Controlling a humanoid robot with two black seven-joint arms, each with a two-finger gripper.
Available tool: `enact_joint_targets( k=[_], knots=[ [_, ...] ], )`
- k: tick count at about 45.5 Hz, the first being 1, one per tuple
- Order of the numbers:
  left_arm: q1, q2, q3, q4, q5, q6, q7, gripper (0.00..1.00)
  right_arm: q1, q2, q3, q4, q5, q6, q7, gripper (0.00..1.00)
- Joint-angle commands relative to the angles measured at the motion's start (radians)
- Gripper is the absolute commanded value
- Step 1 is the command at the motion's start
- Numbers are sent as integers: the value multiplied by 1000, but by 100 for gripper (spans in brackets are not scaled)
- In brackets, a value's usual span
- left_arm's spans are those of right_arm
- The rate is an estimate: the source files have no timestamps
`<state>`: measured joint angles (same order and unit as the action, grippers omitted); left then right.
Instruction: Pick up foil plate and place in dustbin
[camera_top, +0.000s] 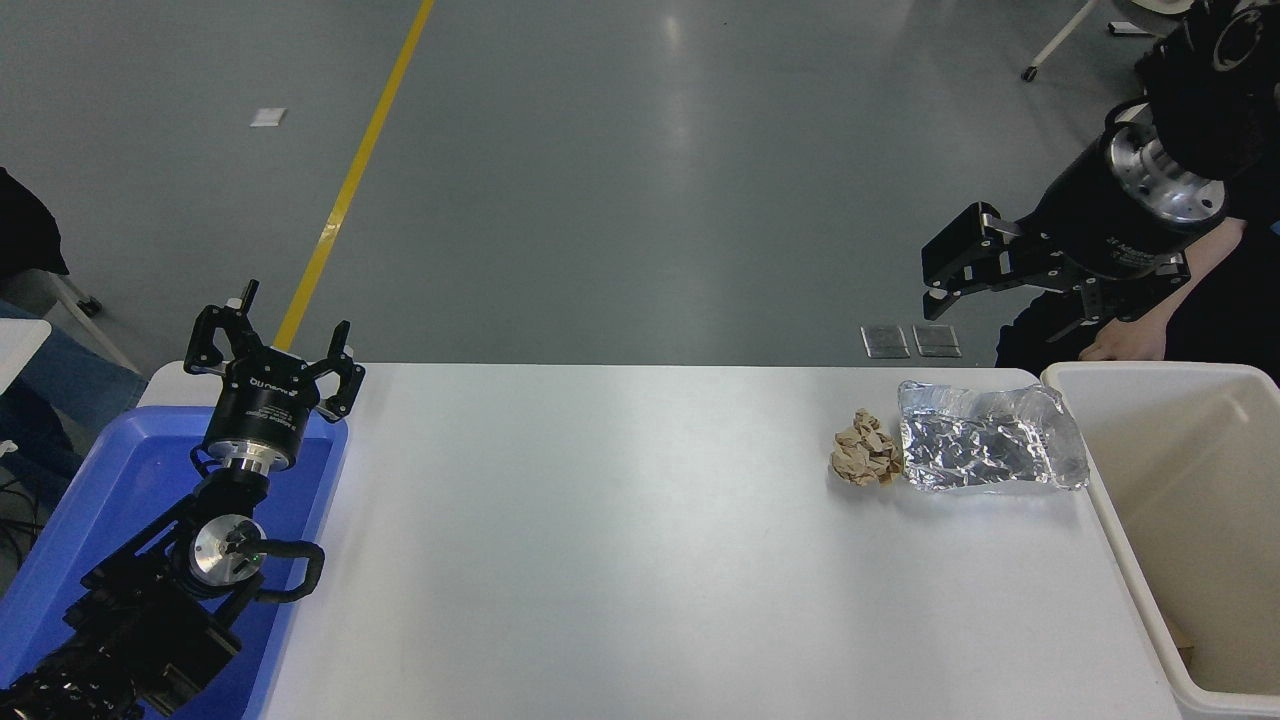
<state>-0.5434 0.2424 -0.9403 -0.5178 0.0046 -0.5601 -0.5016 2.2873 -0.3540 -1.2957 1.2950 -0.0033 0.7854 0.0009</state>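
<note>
While the right hand (950, 285) hangs open and empty, foil plate (990, 450) on white table (620, 540), grey floor (640, 170).

The left arm came in from the lower left corner, its gripper (275, 352) pointing away from the camera with jaws spread. The right arm reached in from the upper right edge, held high, its silver wrist tilted and its gripper (950, 285) pointing mostly down, jaws apart and empty.
</note>
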Motion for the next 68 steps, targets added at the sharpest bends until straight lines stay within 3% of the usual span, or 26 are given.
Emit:
enact_joint_targets(
  k=[1,40,62,68],
  knots=[
    [-1,0,0,1,0,0,0,98,-3,-8,-5,-26,22,0,2,100],
    [-1,0,0,-1,0,0,2,98,41,-19,-22,-48,68,0,2,100],
    [-1,0,0,1,0,0,2,98,-426,-60,-19,-595,66,0,2,100],
    [-1,0,0,-1,0,-1,0,98,-589,-60,-20,-703,62,-127,2,100]
  ],
)
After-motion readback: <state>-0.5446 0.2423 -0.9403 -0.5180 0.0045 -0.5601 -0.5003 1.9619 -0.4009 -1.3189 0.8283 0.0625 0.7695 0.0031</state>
